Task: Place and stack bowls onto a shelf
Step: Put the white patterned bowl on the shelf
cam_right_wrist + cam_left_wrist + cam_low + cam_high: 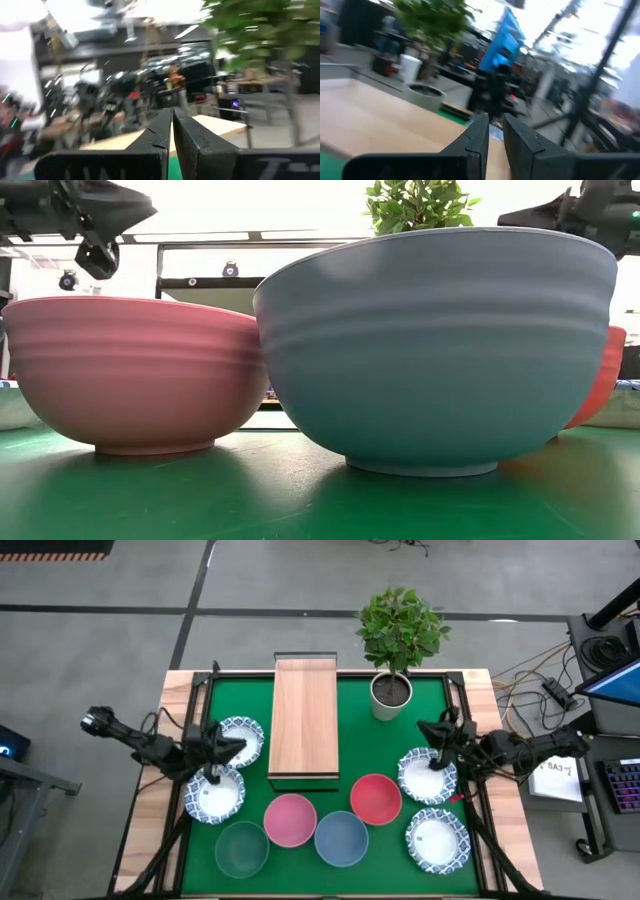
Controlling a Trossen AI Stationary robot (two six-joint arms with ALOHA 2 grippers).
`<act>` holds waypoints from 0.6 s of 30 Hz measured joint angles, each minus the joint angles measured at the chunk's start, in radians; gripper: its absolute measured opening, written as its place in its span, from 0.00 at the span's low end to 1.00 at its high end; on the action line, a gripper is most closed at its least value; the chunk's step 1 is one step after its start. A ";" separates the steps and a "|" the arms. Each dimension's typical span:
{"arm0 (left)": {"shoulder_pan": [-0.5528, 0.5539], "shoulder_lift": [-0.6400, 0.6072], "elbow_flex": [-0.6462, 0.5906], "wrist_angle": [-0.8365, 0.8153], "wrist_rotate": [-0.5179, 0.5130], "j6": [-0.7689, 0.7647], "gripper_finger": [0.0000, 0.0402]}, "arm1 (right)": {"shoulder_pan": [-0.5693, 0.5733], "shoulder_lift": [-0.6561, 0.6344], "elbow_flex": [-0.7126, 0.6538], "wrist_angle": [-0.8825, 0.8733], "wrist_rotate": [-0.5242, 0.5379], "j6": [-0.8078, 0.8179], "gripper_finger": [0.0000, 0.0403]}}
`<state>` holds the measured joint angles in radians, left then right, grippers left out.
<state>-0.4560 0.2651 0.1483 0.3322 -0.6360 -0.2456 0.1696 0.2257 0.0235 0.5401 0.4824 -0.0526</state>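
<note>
From above, we see the shelf (304, 720) lying bare on the green mat (420, 755), the potted plant (398, 645) just beside its far right corner. The left gripper (232, 747) hangs over two patterned bowls (215, 794); the right gripper (432, 730) is above another. At table height, the pink bowl (135, 370) and blue bowl (440, 345) block nearly everything behind. In the left wrist view the fingers (479, 142) stand narrowly apart, gripping nothing. In the right wrist view the fingers (159, 135) are pressed together, empty.
</note>
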 joint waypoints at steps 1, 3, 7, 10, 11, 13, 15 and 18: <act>0.000 0.023 0.005 0.009 0.024 0.000 0.10 | 0.000 0.024 0.000 0.009 -0.037 -0.018 0.02; -0.001 0.072 0.033 0.029 0.025 -0.021 0.10 | 0.001 0.074 0.000 0.081 -0.075 -0.019 0.02; -0.002 0.157 0.158 0.016 0.023 -0.146 0.10 | 0.000 0.155 0.030 0.195 -0.080 0.047 0.02; -0.012 0.246 0.289 -0.084 0.052 -0.172 0.10 | 0.000 0.200 0.080 0.154 -0.170 0.075 0.02; -0.017 0.285 0.339 -0.135 0.052 -0.176 0.10 | 0.000 0.213 0.100 0.137 -0.201 0.088 0.02; -0.021 0.359 0.450 -0.270 0.056 -0.196 0.10 | 0.001 0.237 0.145 0.103 -0.245 0.117 0.02; -0.024 0.431 0.567 -0.468 0.057 -0.245 0.10 | 0.001 0.253 0.194 0.042 -0.273 0.139 0.02; -0.026 0.540 0.749 -0.834 0.069 -0.401 0.10 | 0.005 0.262 0.282 -0.131 -0.284 0.167 0.02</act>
<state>-0.4816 0.8053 0.8974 -0.5020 -0.5671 -0.6467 0.1743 0.4881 0.3054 0.4095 0.1982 0.1141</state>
